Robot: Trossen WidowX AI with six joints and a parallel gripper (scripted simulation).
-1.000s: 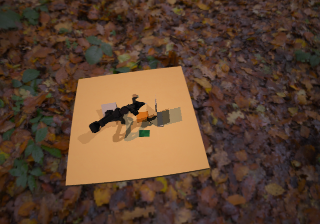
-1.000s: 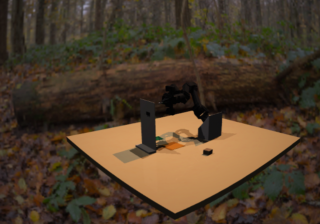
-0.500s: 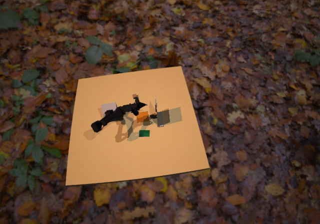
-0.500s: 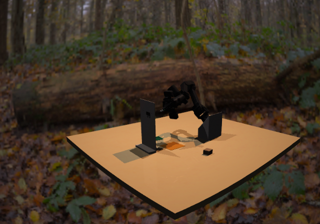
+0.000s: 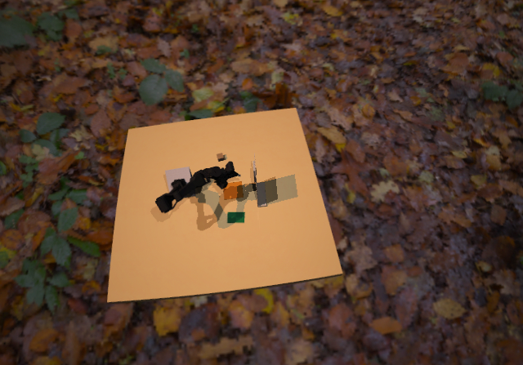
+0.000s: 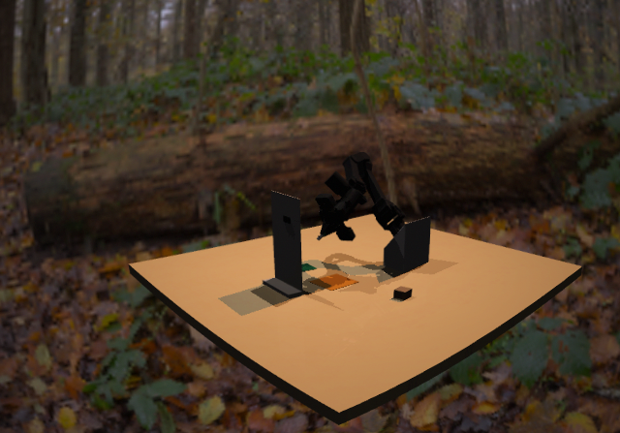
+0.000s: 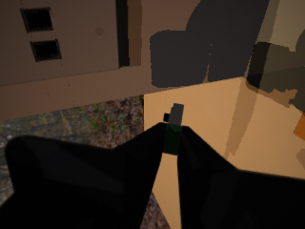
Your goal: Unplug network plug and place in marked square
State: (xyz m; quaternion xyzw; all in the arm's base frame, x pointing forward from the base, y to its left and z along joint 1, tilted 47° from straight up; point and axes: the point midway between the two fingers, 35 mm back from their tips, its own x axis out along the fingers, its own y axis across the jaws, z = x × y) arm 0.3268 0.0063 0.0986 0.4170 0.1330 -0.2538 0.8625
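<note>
My gripper [image 5: 239,175] [image 6: 322,234] [image 7: 172,131] is shut on the plug [image 7: 176,114], a small piece with a grey front end and a green part between the fingertips. A small dark bit shows at the plug's side. The fingers point downward at a slant, above the table and in front of the upright panel [image 5: 254,170] [image 6: 287,253] [image 7: 19,101], apart from it. In the wrist view both socket openings in the panel's plate [image 7: 86,33] look dark and empty. An orange square [image 5: 230,191] [image 6: 336,282] [image 7: 301,130] lies on the table between the panel and the arm's base, partly in shadow.
A green rectangle [image 5: 235,217] [image 6: 307,266] lies beside the orange square. A small dark block [image 5: 221,157] [image 6: 402,293] stands on the table [image 5: 211,264] [image 6: 380,348] at the other side. A larger upright piece [image 5: 177,176] [image 6: 417,244] stands by the arm's base.
</note>
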